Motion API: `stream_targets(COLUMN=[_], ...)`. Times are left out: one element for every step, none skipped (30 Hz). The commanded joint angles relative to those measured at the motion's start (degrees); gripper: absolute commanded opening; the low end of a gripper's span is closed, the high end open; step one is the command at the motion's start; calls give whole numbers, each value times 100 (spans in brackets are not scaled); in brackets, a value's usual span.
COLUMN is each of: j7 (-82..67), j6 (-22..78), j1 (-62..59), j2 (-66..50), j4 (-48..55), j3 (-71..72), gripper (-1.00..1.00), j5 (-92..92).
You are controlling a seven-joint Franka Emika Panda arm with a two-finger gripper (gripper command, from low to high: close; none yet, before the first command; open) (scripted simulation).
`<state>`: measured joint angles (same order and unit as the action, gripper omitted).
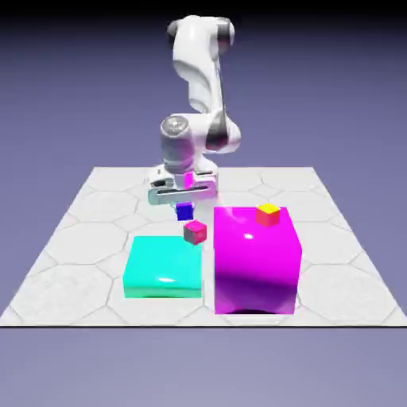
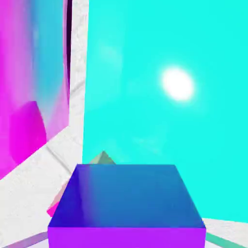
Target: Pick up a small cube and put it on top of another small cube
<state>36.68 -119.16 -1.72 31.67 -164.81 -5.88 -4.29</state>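
Note:
My gripper (image 1: 185,207) is shut on the small dark blue-violet cube (image 1: 185,213), which points down from the hand. The cube fills the bottom of the hand view (image 2: 126,203) and hides both finger tips. Just below it, toward the front, sits the other small cube (image 1: 195,232), pink-red with a greyish top, next to the cyan block's far right corner. In the hand view only a grey corner (image 2: 102,158) and a pink sliver of it show past the held cube. I cannot tell whether the two cubes touch.
A flat cyan block (image 1: 163,266) lies at the exterior view's left of centre and fills much of the hand view (image 2: 164,97). A big magenta block (image 1: 256,258) stands right of it, with a yellow-topped red cube (image 1: 269,214) on top.

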Motion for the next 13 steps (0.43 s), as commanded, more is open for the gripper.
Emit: stream_targets(j7=[163,297,297,303,308,313,318,324,329,330,330,330,325], j6=[89,169,169,-80,-329,-578,-827,-1076,-1325,-1361,-1361,-1361,-1112], j1=[28,53,54,44,34,25,15,5,-4,-6,-6,-6,4], j2=[208,391,391,239,87,-66,-218,-370,-523,-545,-545,-545,-392], j4=[-123,-231,-231,-328,-425,-522,-618,-715,-812,-826,-826,-826,-729], j3=[98,184,185,175,166,157,148,139,130,129,129,129,138], gripper=[-100,-100,-100,-100,-100,-100,-100,-100,-100,-100,100,100,100], j5=[-41,-59,-59,-76,-94,-111,-129,-146,-164,-166,-166,-166,-149])
